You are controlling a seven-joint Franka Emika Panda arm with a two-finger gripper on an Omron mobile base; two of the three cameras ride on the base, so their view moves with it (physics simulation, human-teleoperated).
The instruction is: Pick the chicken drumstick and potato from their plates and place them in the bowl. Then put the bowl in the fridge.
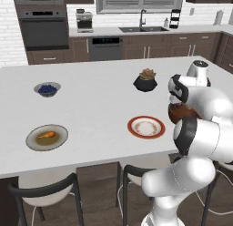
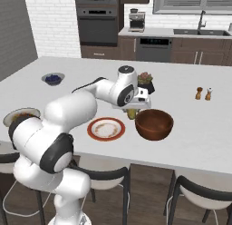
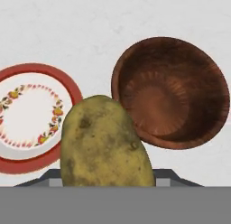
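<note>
The potato is up off its plate, held in the gripper, whose fingers are clamped on it from either side (fingertips themselves are hidden behind the potato in the hand view, but the lump hangs there with nothing under it). In the right base view it shows as a small yellowish lump just under the hand, above the counter, between the red-rimmed plate and the bowl.

Step in hand, as I read it: carry the potato over to the bowl and drop it in. It isn't over the bowl yet; seen from the hand, it sits above the gap, with the plate's edge on one side and the bowl's rim on the other.

How to do it well:
- Slide sideways toward the bowl at the present height first, so the potato clears the rim w/o clipping it.
- Centre over the bowl's hollow, not the near wall.
- Lower a bit before letting go; it's a rounded lump and prob. rolls or bounces if dropped from high up.
- Spread the fingers fully, then lift straight up.

The drumstick lies on the grey-olive plate, well apart at the far left of the counter, next to fetch. Bowl is empty for now.
</note>
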